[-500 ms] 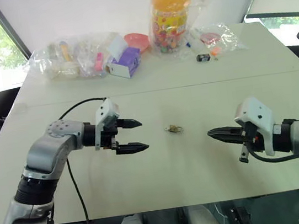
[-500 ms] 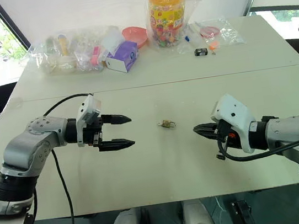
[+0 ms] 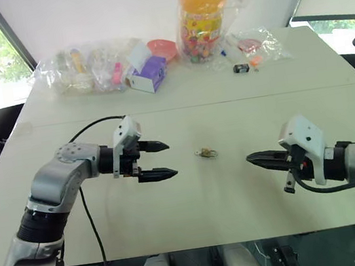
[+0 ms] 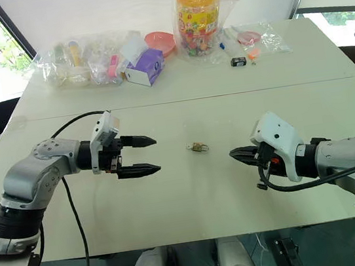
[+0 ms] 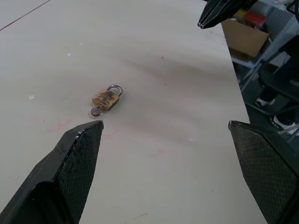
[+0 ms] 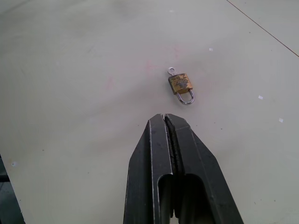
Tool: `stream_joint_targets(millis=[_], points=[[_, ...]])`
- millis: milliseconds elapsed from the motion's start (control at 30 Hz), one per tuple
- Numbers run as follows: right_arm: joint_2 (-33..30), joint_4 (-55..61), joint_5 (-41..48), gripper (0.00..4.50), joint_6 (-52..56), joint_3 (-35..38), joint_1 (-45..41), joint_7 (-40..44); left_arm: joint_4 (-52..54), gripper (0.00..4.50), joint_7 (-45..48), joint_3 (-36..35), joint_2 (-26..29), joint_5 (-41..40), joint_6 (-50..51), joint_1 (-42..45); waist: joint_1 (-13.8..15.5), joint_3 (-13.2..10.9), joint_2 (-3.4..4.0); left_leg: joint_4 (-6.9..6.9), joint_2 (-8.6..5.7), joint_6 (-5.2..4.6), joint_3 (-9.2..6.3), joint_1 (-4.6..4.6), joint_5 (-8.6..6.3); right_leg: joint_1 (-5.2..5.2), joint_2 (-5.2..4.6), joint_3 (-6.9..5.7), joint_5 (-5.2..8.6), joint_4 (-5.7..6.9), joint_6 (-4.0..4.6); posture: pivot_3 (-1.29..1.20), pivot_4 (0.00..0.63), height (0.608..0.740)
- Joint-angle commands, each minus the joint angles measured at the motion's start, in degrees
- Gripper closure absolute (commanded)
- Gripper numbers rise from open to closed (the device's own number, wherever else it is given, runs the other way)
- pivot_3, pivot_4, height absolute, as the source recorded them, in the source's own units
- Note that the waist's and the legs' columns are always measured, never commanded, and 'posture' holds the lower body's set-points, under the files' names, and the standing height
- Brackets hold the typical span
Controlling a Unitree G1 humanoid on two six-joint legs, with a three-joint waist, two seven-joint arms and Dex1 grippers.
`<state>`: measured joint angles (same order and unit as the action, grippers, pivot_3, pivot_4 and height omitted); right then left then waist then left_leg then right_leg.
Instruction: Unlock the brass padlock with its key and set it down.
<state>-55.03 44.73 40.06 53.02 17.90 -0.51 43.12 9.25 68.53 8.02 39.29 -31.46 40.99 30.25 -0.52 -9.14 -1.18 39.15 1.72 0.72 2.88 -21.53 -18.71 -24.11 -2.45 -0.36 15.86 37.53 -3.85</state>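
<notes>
Lying flat at the centre of the pale tabletop (image 3: 194,203), the tiny brass padlock with silvery shackle (image 3: 206,153) had a small silvery key ring (image 5: 96,111) at its base. Left gripper (image 3: 163,159), frame left, fingers spread wide, empty. Right gripper (image 3: 252,158), frame right, fingers pressed together, empty; both apart from padlock.

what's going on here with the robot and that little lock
A small brass padlock lies flat on the table between the robot's two arms, with the key sticking out of its bottom end. Nothing holds it. The left gripper hovers open on one side, the right gripper is shut on the other, both pointing toward the lock. Bagged odds and ends sit along the far edge.
</notes>
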Motion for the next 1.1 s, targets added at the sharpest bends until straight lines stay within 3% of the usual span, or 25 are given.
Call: stream_joint_targets(millis=[33, 533, 633, 867, 1100], points=[[-0.63, 0.42, -0.01, 4.5, -1.16, 0.18, -0.35, -0.01, 1.58, 0.02, 0.22, -0.78, 0.69, -0.02, -0.97, 0.92, 0.0, 0.0, 0.0, 0.0, 0.0, 0.0, 0.0, 0.0, 0.0, 0.0, 0.0, 0.0, 0.0, 0.0, 0.0, 0.0, 0.15, 0.74], [0.59, -3.19, -3.03, 4.5, -5.11, -3.1, -3.75, -0.75, -0.18, 0.02, -0.85, -0.43, 0.26, 4.16, -5.78, 0.65, -0.04, 0.0, 0.0, 0.0, 0.0, 0.0, 0.0, 0.0, 0.0, 0.0, 0.0, 0.0, 0.0, 0.0, 0.0, 0.0, 0.15, 0.74], [1.44, -5.94, -4.52, 3.62, -6.29, -6.73, -6.42, -0.79, -1.56, 0.0, -1.79, -0.31, -0.88, 5.51, -7.93, 1.19, -0.05, 0.0, 0.0, 0.01, 0.0, 0.0, 0.02, 0.02, 0.0, 0.0, 0.01, 0.0, 0.0, 0.01, 0.0, 0.0, 0.15, 0.74], [5.73, -18.07, -12.09, 0.04, -11.77, -21.28, -15.58, 2.56, -3.29, 0.0, -1.45, 0.23, -1.96, 7.18, -10.76, 1.66, -0.08, -0.01, -0.01, 0.02, 0.01, 0.0, 0.04, 0.01, 0.0, -0.02, 0.01, 0.0, 0.0, 0.03, 0.0, 0.0, 0.15, 0.74], [12.99, -33.12, -18.24, 0.04, -17.09, -31.35, -25.35, 7.88, -2.81, 0.0, -2.32, -0.37, -2.34, 7.51, -11.69, 0.95, -0.16, -0.02, 0.0, 0.02, 0.01, 0.0, 0.05, 0.0, 0.0, -0.04, -0.01, 0.0, -0.01, 0.05, 0.0, 0.0, 0.15, 0.74]])
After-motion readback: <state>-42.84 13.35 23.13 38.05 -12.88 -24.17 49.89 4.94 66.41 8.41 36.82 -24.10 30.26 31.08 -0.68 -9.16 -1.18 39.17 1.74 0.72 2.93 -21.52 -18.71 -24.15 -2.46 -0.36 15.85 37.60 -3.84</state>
